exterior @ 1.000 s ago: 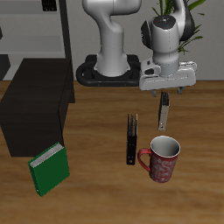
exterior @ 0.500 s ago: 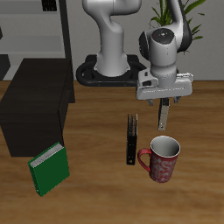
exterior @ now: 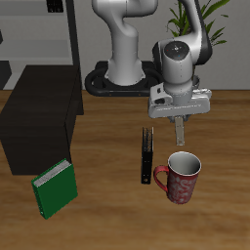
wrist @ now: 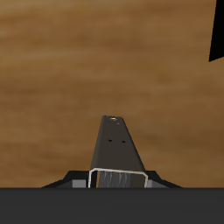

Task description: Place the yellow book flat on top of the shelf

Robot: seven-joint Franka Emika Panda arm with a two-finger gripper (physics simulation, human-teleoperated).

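My gripper (exterior: 180, 113) hangs above the table, behind the mug, and is shut on the yellow book (exterior: 181, 132). The book stands edge-on below the fingers and shows as a thin tan and dark strip, its lower end on the table. In the wrist view its dark grey spine (wrist: 116, 144) runs straight out from the gripper over the wooden table. The shelf (exterior: 39, 112) is a low black block at the far side of the table from the gripper, and nothing lies on its flat top.
A thin black book (exterior: 146, 154) stands on edge beside a red patterned mug (exterior: 182, 177). A green book (exterior: 54, 187) lies in front of the shelf. A tall grey rack (exterior: 34, 34) and a plant (exterior: 195, 20) stand at the back.
The gripper has shifted slightly toward the shelf's side and a little lower, and the wrist has turned a bit. Nothing else moved.
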